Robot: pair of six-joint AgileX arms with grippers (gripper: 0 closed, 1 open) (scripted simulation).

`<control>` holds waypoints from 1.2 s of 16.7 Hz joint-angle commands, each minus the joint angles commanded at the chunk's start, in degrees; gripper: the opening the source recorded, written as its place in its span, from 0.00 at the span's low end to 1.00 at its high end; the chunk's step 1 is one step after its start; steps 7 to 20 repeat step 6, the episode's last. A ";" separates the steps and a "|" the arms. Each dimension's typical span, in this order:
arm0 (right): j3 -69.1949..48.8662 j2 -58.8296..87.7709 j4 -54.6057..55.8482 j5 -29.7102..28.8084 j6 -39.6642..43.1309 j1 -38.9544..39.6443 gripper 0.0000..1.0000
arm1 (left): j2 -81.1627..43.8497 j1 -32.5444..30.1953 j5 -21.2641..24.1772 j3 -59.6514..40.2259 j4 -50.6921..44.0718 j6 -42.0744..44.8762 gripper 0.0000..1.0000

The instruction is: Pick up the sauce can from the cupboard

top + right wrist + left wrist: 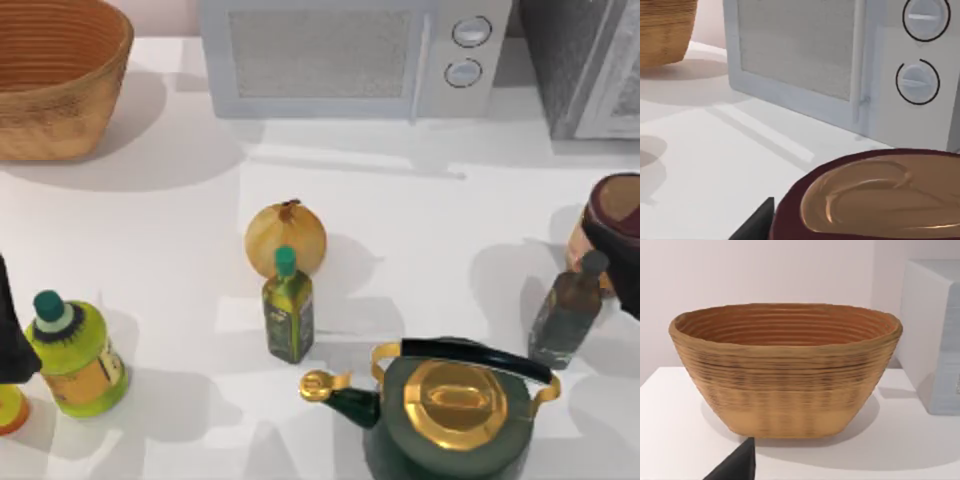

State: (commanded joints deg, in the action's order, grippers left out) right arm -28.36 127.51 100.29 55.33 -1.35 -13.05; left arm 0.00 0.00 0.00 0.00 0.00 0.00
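Sauce can (612, 222) stands upright on the counter (430, 215) at its right edge, in front of the cupboard (572, 62). Right gripper (622, 262) is right at it, far nearer than the left gripper (12, 335); finger state: can't tell for either.

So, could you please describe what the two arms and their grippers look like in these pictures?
Little of either is visible. The left arm is a matte black, tapering shape at the top view's left edge, and a black angular wedge of the left gripper appears in its wrist view. The right arm is likewise plain black, at the right edge. No cables or markings are visible.
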 joint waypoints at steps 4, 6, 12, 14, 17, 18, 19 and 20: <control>0.00 0.00 0.00 0.00 0.00 0.00 1.00 | 0.00 0.00 0.00 0.00 0.00 0.00 1.00; 0.00 0.00 0.00 0.00 0.00 0.00 1.00 | 0.00 0.00 0.00 0.00 0.00 0.00 1.00; 0.00 0.00 0.00 0.00 0.00 0.00 1.00 | 0.00 0.00 0.00 0.00 0.00 0.00 1.00; 0.00 0.00 0.00 0.00 0.00 0.00 1.00 | 0.00 0.00 0.00 0.00 0.00 0.00 1.00; 0.00 0.00 0.00 0.00 0.00 0.00 1.00 | 0.00 0.00 0.00 0.00 0.00 0.00 1.00; 0.00 0.00 0.00 0.00 0.00 0.00 1.00 | 0.00 0.00 0.00 0.00 0.00 0.00 1.00; 0.00 0.00 0.00 0.00 0.00 0.00 1.00 | 0.00 0.00 0.00 0.00 0.00 0.00 1.00; 0.00 0.00 0.00 0.00 0.00 0.00 1.00 | 0.00 0.00 0.00 0.00 0.00 0.00 1.00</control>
